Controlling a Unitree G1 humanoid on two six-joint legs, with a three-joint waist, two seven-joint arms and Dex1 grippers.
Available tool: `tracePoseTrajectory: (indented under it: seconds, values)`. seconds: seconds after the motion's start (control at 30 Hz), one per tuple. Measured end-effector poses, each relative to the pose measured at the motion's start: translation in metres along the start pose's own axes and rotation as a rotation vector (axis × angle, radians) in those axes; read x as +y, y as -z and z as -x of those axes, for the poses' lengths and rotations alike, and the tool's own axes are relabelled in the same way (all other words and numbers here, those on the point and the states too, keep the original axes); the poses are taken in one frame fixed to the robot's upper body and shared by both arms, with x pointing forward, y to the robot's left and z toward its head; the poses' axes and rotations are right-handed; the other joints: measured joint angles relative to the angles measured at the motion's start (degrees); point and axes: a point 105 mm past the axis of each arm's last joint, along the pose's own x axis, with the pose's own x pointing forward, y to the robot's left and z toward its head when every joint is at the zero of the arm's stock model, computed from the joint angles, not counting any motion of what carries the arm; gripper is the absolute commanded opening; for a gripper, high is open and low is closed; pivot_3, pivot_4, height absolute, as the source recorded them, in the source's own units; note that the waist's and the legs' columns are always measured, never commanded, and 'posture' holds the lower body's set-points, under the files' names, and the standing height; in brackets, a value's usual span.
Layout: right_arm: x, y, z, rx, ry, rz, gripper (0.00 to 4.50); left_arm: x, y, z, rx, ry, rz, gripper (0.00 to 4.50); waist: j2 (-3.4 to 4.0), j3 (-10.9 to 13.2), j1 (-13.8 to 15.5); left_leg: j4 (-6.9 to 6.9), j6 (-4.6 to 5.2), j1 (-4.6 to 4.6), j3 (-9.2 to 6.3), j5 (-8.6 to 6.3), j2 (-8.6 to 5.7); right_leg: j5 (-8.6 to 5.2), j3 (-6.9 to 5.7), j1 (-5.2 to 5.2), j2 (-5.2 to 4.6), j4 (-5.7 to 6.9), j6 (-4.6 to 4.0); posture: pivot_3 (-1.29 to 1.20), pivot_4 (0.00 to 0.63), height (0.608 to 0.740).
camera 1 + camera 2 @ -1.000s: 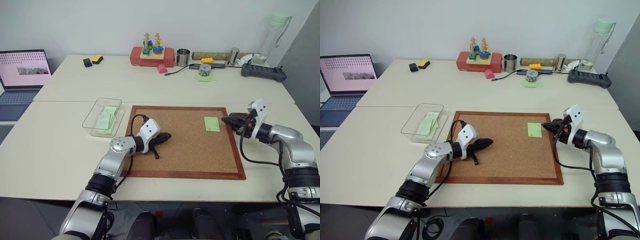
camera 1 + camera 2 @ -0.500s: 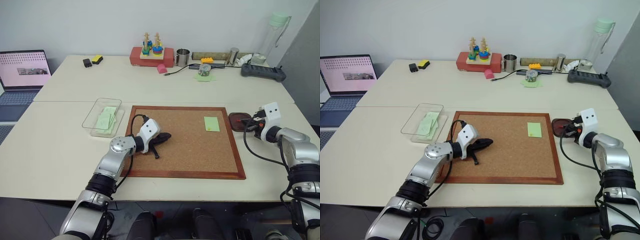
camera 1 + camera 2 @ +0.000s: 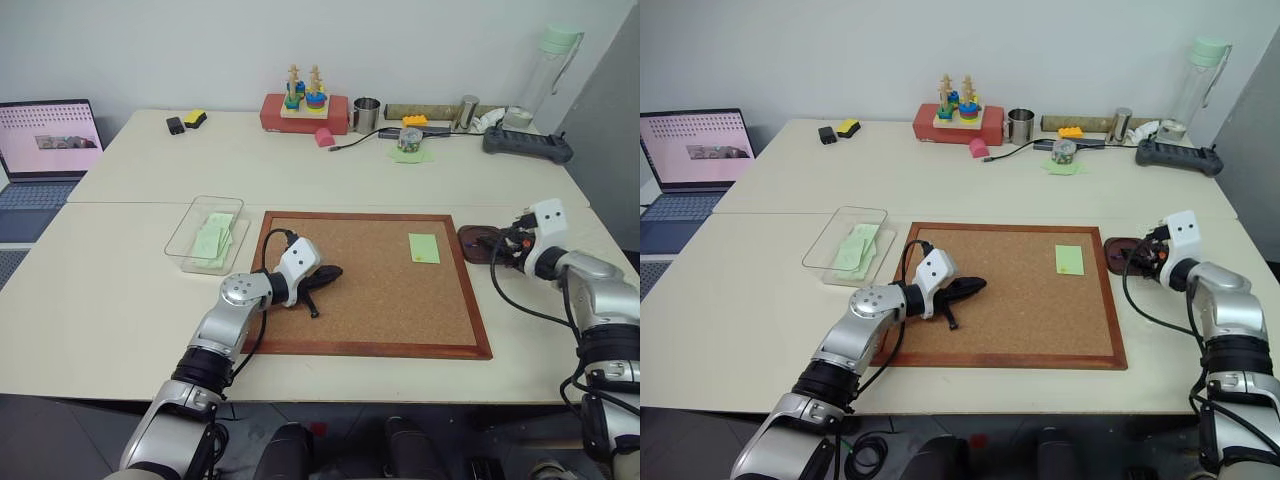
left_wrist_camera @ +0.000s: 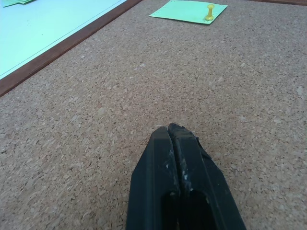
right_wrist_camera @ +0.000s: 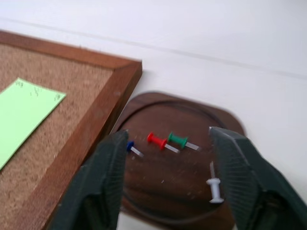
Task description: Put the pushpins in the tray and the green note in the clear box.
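Left arm reaches forward from the lower left, elbow bent, forearm angled in toward the centre. Left gripper (image 3: pixel 325 276) points forward and to the right, slightly nose-down, both black fingers (image 4: pixel 178 158) pressed flat together, nothing between them. Right arm is out wide on the right side, elbow bent, wrist turned so the white wrist block faces up. Right gripper (image 5: pixel 169 184) points to the left and forward, tilted a little down, its fingers spread wide apart, with nothing gripped.
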Motion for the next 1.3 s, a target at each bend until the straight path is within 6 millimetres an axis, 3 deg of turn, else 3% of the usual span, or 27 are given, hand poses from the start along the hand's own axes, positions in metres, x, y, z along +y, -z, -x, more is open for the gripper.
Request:
tracePoseTrajectory:
  seconds: [0.07,0.13,0.37,0.53,0.7,0.73,0.9,1.3]
  values:
    - [0.007,-0.011,0.002,-0.034,-0.05,0.025,3.73,0.0,0.0,0.0,0.001,0.0,0.0,0.0,0.0,0.0,0.0,0.0,0.0,0.01,-0.01,0.0,0.0,-0.01,0.0,0.01,0.01,0.0,0.01,0.0,0.15,0.74]
    - [0.026,-0.018,0.006,-0.055,-0.162,0.094,3.73,0.0,0.0,0.0,0.0,0.001,-0.001,0.0,0.0,0.0,0.01,0.0,0.0,0.0,-0.03,0.0,0.0,-0.03,-0.02,0.01,0.02,-0.01,0.05,0.0,0.15,0.74]
    - [0.101,-0.002,0.001,-0.043,-0.465,0.202,3.73,0.001,0.0,0.0,0.003,0.0,-0.002,0.0,0.0,0.0,0.0,0.01,0.0,0.02,-0.04,0.0,0.01,-0.03,-0.02,0.01,0.02,0.01,0.05,0.0,0.15,0.74]
    - [0.121,0.001,-0.015,-0.07,-0.508,0.165,3.73,0.001,0.0,0.0,0.003,0.004,-0.005,0.0,0.0,0.0,0.0,0.02,0.0,0.02,-0.03,0.0,0.01,-0.01,-0.02,0.0,0.02,0.01,0.02,0.0,0.15,0.74]
    - [0.117,0.006,-0.025,-0.064,-0.491,0.166,3.73,0.0,-0.001,-0.001,0.001,0.006,-0.008,0.0,0.0,0.0,0.08,0.01,0.0,0.0,-0.04,0.0,0.01,0.03,-0.03,0.0,0.01,-0.01,-0.04,0.0,0.15,0.74]
    - [0.116,0.008,-0.026,-0.059,-0.486,0.163,3.38,0.0,-0.001,-0.001,0.001,0.006,-0.007,0.0,0.0,0.0,0.06,0.01,0.0,0.01,-0.04,0.0,0.0,0.03,-0.03,0.0,0.01,-0.01,-0.04,0.0,0.15,0.74]
    - [0.115,0.018,-0.031,-0.052,-0.481,0.146,2.53,0.0,0.0,0.0,0.002,0.001,-0.007,0.0,0.0,-0.01,0.02,0.01,0.0,0.03,-0.04,0.0,0.01,0.02,-0.03,0.0,0.03,0.02,-0.03,0.0,0.15,0.74]
    - [0.114,0.021,-0.035,-0.056,-0.477,0.165,0.07,-0.001,0.0,0.001,0.002,-0.001,-0.007,0.0,0.0,0.0,-0.04,-0.01,0.0,0.02,-0.03,0.0,0.01,0.04,-0.02,0.0,0.02,0.0,-0.06,0.0,0.15,0.74]
